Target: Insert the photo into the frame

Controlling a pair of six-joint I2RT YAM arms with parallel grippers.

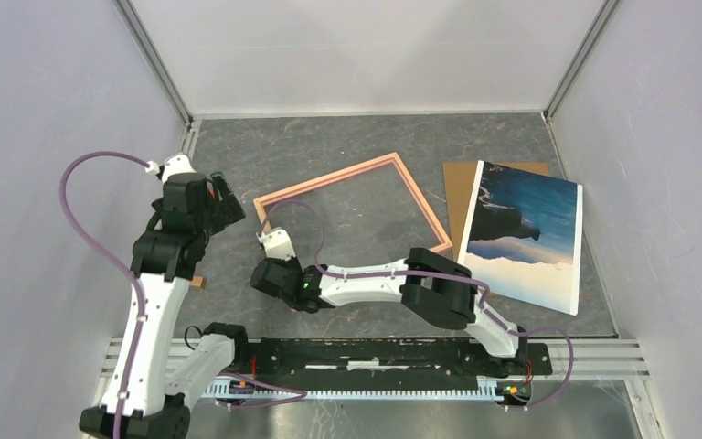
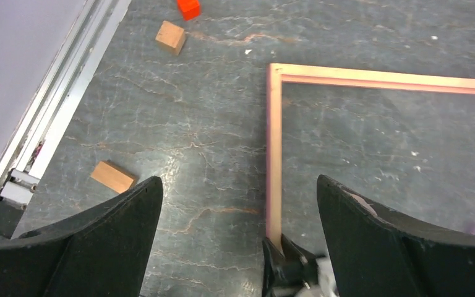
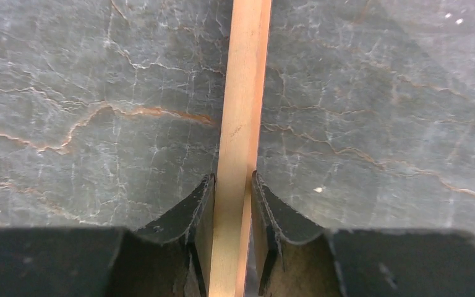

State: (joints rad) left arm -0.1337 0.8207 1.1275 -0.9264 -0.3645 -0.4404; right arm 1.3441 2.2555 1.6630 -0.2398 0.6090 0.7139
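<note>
The salmon-pink frame lies flat at the middle of the grey table. My right gripper reaches to its near left corner. In the right wrist view, the gripper has both fingers pressed against the sides of the frame's rail. The photo, with dark cliffs and blue water, lies face up at the right, away from both grippers. My left gripper hovers left of the frame. Its jaws stand wide open with nothing between them, above the table beside the frame's left rail.
A brown backing board lies partly under the photo. Two small wooden blocks and a red block lie on the table left of the frame. Pale walls close in the table on three sides.
</note>
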